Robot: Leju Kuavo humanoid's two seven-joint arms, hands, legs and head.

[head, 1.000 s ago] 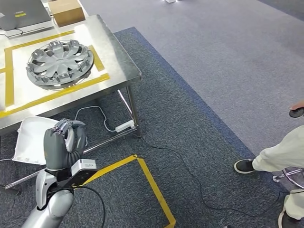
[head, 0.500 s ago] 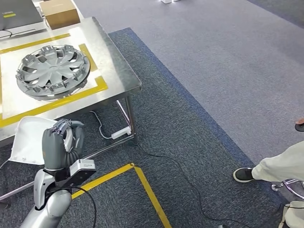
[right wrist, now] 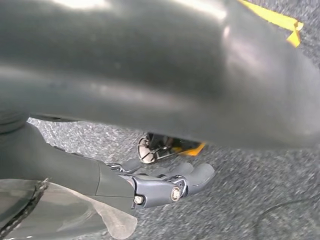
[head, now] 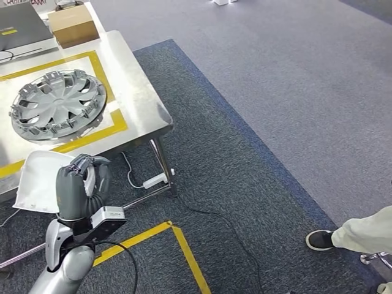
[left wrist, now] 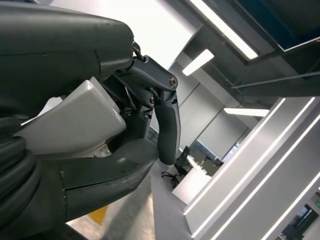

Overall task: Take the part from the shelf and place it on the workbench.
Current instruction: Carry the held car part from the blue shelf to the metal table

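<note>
Our left hand (head: 82, 184) grips the white part (head: 39, 180), whose long side runs leftward; the counter (head: 138, 92) lies just ahead, above it.

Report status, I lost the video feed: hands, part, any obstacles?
Left hand grips white part, low beside workbench. Right hand empty, fingers straight, over carpet. Hubcap sits in the bench's taped square. Person's shoe off to the right.
</note>
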